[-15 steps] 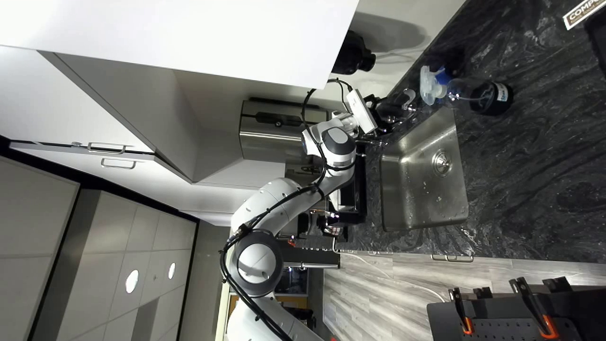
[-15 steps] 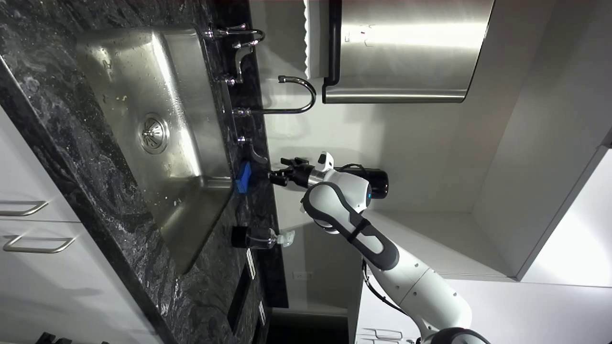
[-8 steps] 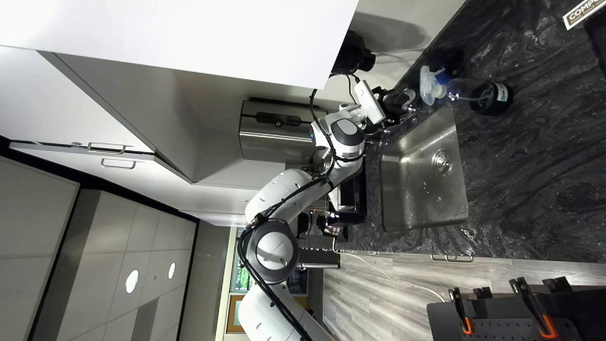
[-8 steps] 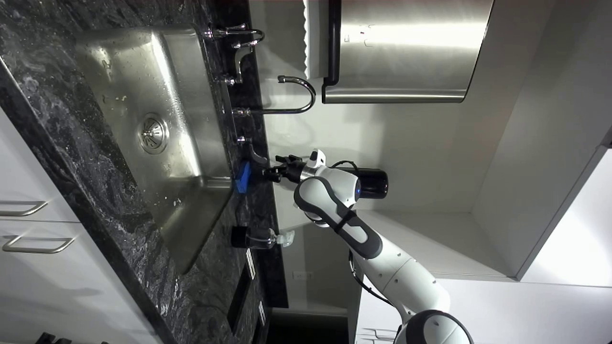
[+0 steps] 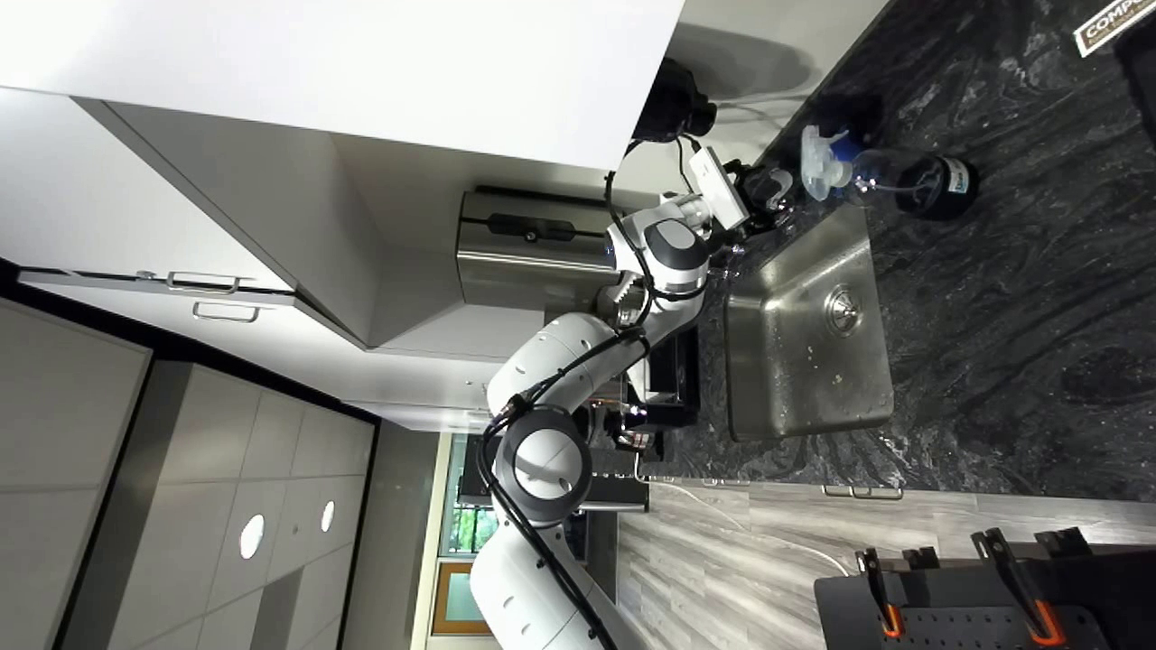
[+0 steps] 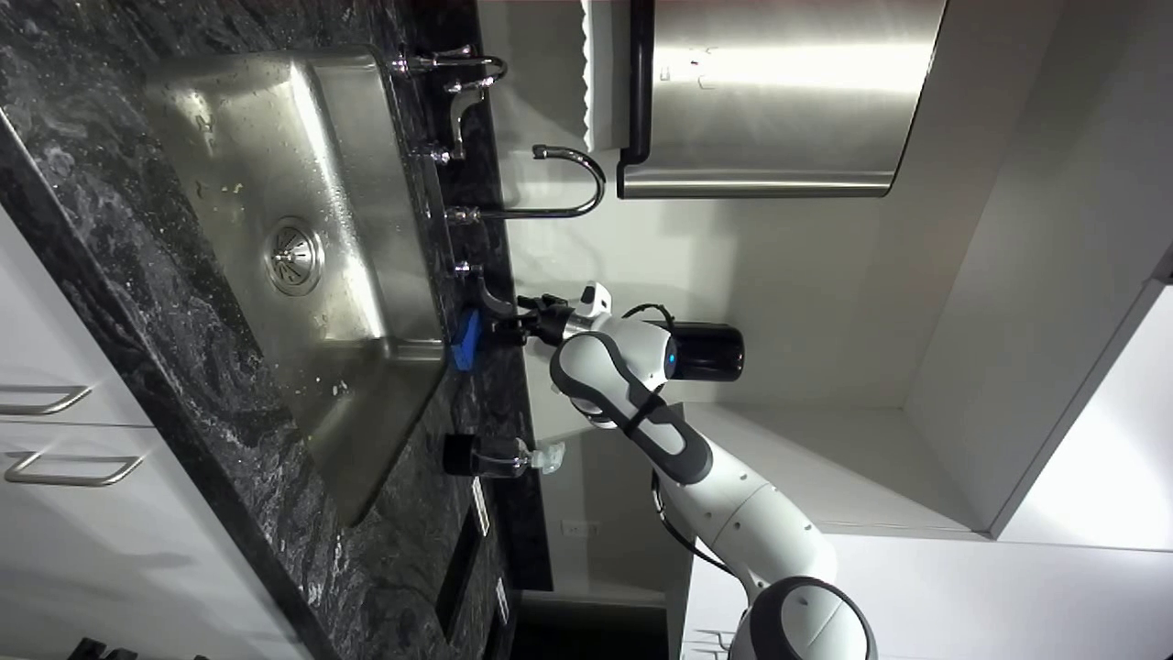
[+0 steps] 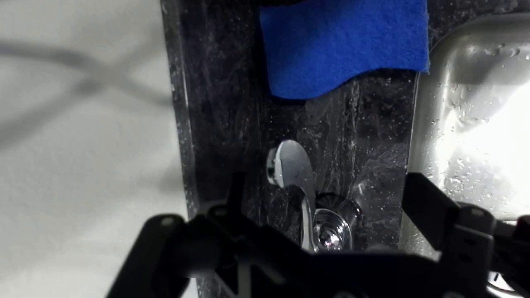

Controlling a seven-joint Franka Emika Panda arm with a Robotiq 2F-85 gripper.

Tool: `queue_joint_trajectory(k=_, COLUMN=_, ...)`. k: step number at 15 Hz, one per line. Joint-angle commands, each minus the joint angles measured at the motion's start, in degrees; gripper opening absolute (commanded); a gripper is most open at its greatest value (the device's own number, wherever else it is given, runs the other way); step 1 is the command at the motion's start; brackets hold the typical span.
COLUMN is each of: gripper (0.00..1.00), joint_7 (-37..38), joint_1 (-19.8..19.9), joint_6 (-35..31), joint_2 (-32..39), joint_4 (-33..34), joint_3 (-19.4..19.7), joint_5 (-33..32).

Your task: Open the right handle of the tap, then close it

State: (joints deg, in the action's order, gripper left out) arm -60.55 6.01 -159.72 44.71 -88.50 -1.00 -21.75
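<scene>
The tap's chrome spout point(image 6: 600, 183) curves up behind the sink in an exterior view. The handle on the blue cloth's side point(image 6: 496, 301) is a curved lever. It also shows in the wrist view point(image 7: 295, 163), with its round base below, and in an exterior view point(image 5: 779, 185). The far handle point(image 6: 458, 119) stands on the spout's other side. My gripper point(image 7: 326, 187) is open, its two black fingers on either side of the near lever, with gaps at both sides. In both exterior views my gripper point(image 6: 515, 315) point(image 5: 757, 197) is right at this lever. The lever's lower end is hidden by my gripper.
A blue cloth point(image 7: 343, 45) lies beside the handle. The steel sink point(image 6: 367, 183) is in front. A clear spray bottle point(image 6: 499, 456) stands on the counter. A black cylinder point(image 6: 719, 352) is on the wall behind the arm. A smaller chrome tap point(image 6: 472, 62) stands past the far handle.
My arm has moved down and toward the near handle, bringing the open fingers from above the counter to the lever. The handle, cloth and bottle have not moved.
</scene>
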Motion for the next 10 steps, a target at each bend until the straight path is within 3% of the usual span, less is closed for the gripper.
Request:
queue_joint_trajectory(k=1, gripper=0.68, joint_7=-1.8, joint_1=0.2, joint_6=2.7, joint_2=1.0, joint_4=2.8, joint_3=-0.5, joint_5=0.5)
queue_joint_trajectory(k=10, gripper=0.01, joint_7=-2.0, joint_1=0.4, joint_6=3.6, joint_2=1.6, joint_4=4.9, joint_3=-0.6, joint_5=0.7)
